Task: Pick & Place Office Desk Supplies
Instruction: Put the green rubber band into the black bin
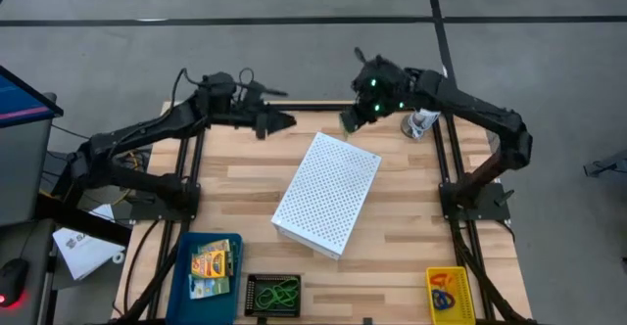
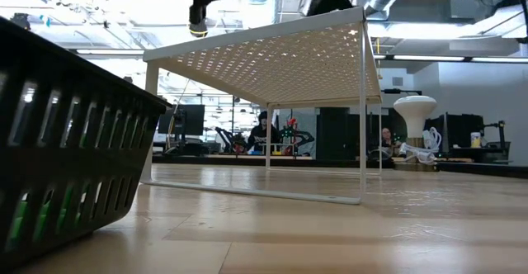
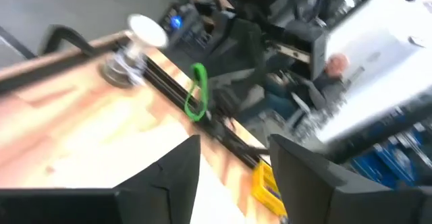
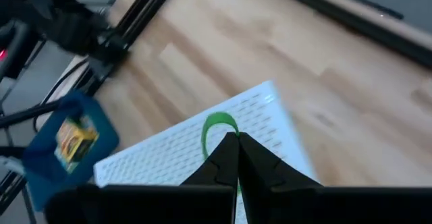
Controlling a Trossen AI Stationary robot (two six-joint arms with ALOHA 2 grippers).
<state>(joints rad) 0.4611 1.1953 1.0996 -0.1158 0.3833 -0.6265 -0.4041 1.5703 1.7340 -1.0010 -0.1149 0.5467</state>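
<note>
My right gripper (image 1: 351, 119) hangs shut over the far edge of the table, above the white perforated box (image 1: 328, 193). A thin green rubber-band loop (image 4: 210, 124) sticks out past its tips. The same loop (image 3: 196, 92) shows in the air in the left wrist view. My left gripper (image 1: 284, 121) is raised at the far left of the table. It is open, with nothing between its fingers (image 3: 169, 177). Crayon boxes (image 1: 214, 261) lie in a blue tray (image 1: 186, 266) at the near left. More green bands (image 1: 277, 292) lie in a black basket (image 1: 251, 296). My right gripper pinches the green rubber band between its two shut fingertips (image 4: 233, 137), at one spot on the loop (image 4: 233, 124). The fingers slant downward. The rest of the loop stands free beyond the tips, lifted clear above the white box.
The white perforated box fills the table's middle. A small lamp with a white top (image 1: 419, 124) stands at the far right, close to my right arm. A yellow box (image 1: 451, 296) lies at the near right edge. Bare wood shows on either side of the white box.
</note>
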